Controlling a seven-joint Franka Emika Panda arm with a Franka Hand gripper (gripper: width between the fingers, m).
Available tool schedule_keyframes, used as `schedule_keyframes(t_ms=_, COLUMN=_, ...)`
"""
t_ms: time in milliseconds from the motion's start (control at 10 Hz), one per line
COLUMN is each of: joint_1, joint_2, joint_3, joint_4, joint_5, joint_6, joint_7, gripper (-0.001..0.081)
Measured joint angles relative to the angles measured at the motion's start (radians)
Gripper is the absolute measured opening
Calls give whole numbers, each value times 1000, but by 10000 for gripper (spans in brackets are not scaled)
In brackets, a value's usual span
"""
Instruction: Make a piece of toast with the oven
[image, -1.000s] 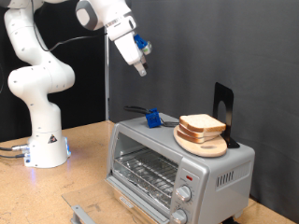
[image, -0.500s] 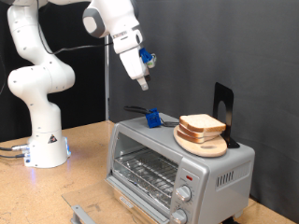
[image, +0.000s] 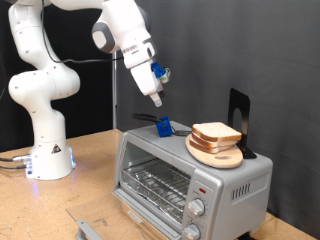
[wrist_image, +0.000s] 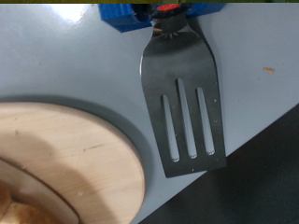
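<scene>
While our gripper (image: 158, 100) hangs in the upper middle of the exterior frame, above the oven (image: 190, 175), we cannot tell whether its fingers are apart or together, and nothing shows between them. We see the stack of bread slices on a round board (image: 214, 152) on the oven's roof, right of centre, with the door (image: 95, 228) dropped open and the rack bare. Our wrist camera looks down on a slotted spatula (wrist_image: 184, 98) lying just beside the board. We judge a square, centred approach to its blue handle (image: 161, 126) matters most.
</scene>
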Motion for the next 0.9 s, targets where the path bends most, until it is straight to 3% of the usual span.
schedule_keyframes(t_ms=900, joint_1=73, joint_2=82, joint_3=31, joint_4=-98, joint_5=31, joint_6=197, joint_7=-27, gripper=682)
